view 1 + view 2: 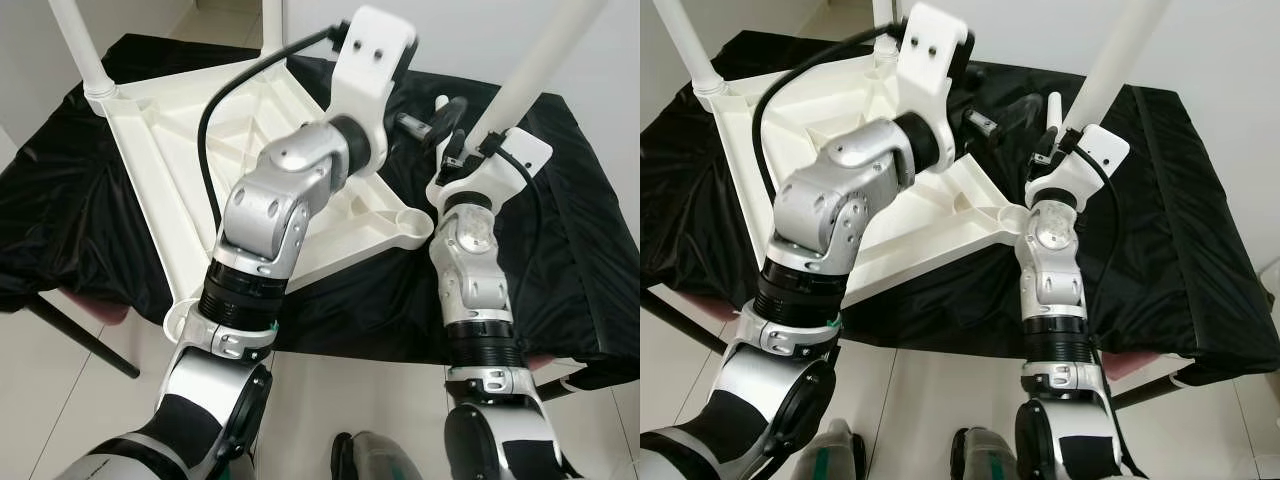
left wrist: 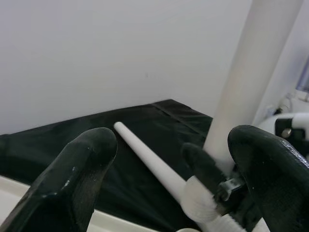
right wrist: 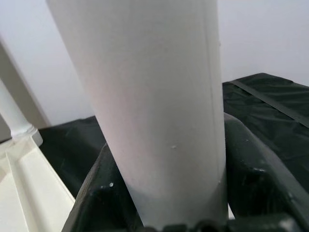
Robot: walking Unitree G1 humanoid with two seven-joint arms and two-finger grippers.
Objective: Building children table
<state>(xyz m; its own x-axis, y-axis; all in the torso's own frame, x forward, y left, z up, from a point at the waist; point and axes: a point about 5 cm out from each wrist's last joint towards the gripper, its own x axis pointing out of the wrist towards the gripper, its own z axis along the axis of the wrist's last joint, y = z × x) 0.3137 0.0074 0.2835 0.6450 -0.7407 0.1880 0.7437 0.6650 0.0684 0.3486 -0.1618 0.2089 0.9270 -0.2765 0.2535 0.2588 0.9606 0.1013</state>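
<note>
Silver forearms fill the near ground, both rising from the robot's body toward a low counter draped in black cloth. On that cloth lies the white plastic tabletop, upside down with its ribbed underside facing up, one corner socket pointing toward the right arm. A white leg already stands in the far-left corner of the tabletop.

Just past the socket corner, the right gripper grips a second white table leg — its jaws are closed snugly around the thick tube, which the right wrist view shows pressed between the two black fingers. This leg stands tilted, leaning away toward the wall.

Left gripper reaches over the tabletop toward the same spot; its jaws are spread wide with nothing between them. Its wrist view looks past the black fingertips at a loose white leg lying flat on the cloth beyond, threaded end nearest — beside it stands the held leg. Behind everything is a plain white wall.
</note>
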